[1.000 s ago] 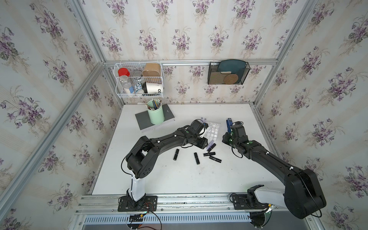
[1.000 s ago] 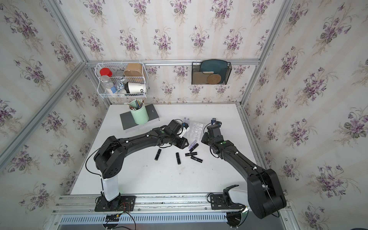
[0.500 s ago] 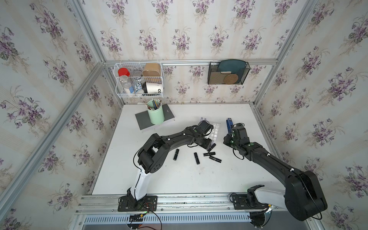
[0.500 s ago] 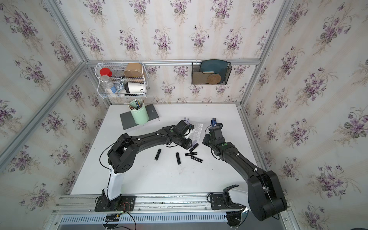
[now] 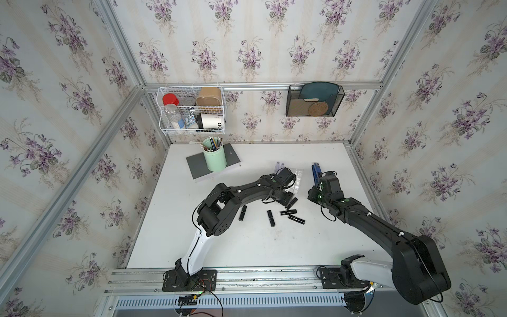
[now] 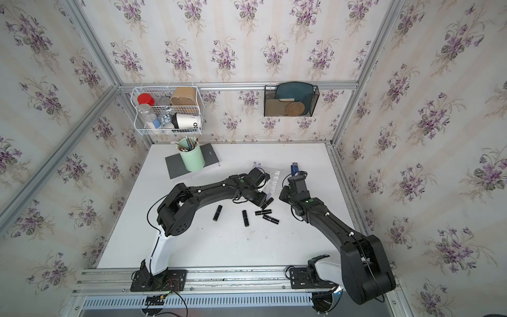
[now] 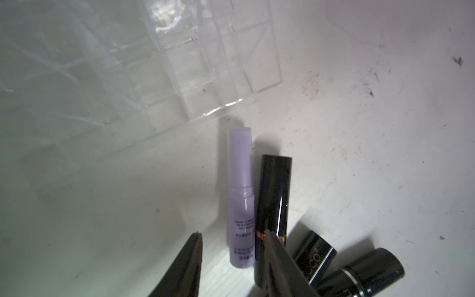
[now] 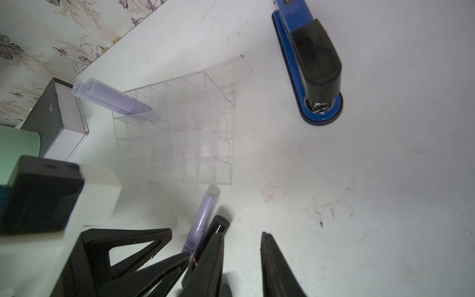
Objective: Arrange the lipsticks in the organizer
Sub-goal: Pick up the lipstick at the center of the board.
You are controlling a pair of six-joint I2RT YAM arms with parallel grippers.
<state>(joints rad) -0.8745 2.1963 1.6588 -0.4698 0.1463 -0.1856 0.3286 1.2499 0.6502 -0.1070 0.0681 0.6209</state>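
- Black lipsticks (image 5: 271, 218) lie loose on the white table (image 5: 247, 247), nearest us.
- We see the left gripper (image 7: 231, 232) spread astride a lilac lipstick (image 7: 241, 195) (its blue print is too small to read). A black tube (image 7: 314, 253) beside it shows gold "OCO".
- Right gripper (image 8: 241, 234): fingers slightly apart, holding nothing.
- Clear organizer (image 8: 180, 133), beyond, holds two lilac tubes (image 8: 110, 97) at its far corner.

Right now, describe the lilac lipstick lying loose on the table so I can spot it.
Start at the clear organizer beside the blue stapler. Off its robot-side edge two tubes lie flat, side by side. Yours is the slim matte lilac lipstick, next to a thicker glossy black lipstick; the other two lilac tubes stand inside the organizer.
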